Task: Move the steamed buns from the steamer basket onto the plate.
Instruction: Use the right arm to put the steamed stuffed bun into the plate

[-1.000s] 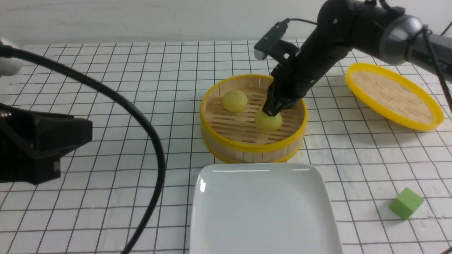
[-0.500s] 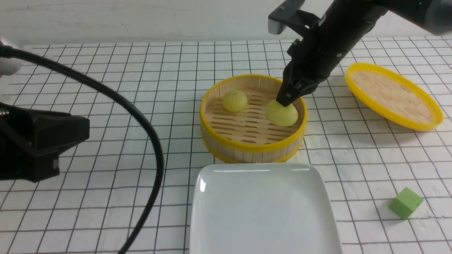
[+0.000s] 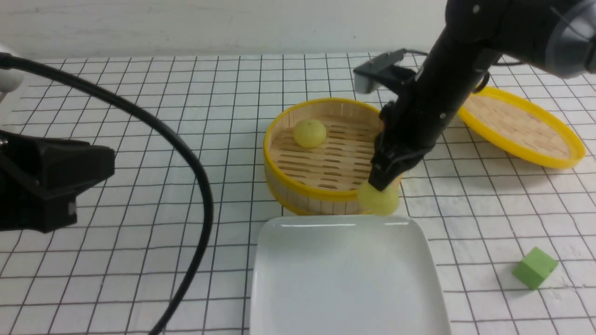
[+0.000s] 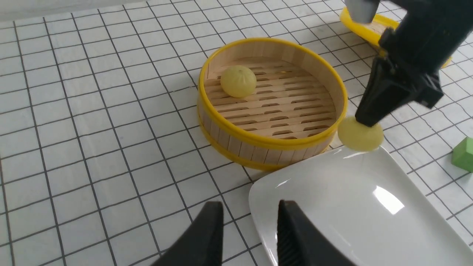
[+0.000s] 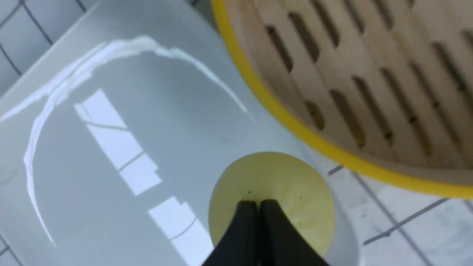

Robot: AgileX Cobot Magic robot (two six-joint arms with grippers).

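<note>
Pale yellow-green, the carried bun (image 3: 379, 201) hangs just outside the basket (image 3: 316, 193), past its front rim on the robot's side. It is over the plate (image 3: 344, 284), above the edge that lies nearest the basket. The right hand (image 3: 379, 184) has its fingers pinched together on the bun's top, and the wrist view shows the tips pressed into the crown. That grip probably leaves the flat underside free, so the bun can be set down as it sat. It is carried high enough to pass the deep wall, which explains the steep downward reach of the arm.

The other bun (image 3: 309, 133) sits on the slatted floor at the back left of the basket, well apart from the right hand. One bun is thus out but not yet put down, and one is untouched.

The plate rests on the desk (image 3: 139, 139) just in front of the basket, likely so the carry is short. A shallow lid (image 3: 517, 125) lies to the right of the basket, and a green cube (image 3: 535, 268) sits well off to its front right.

The left hand (image 4: 250, 205) waits to the front left of the basket, fingers narrowly apart with nothing between them
</note>
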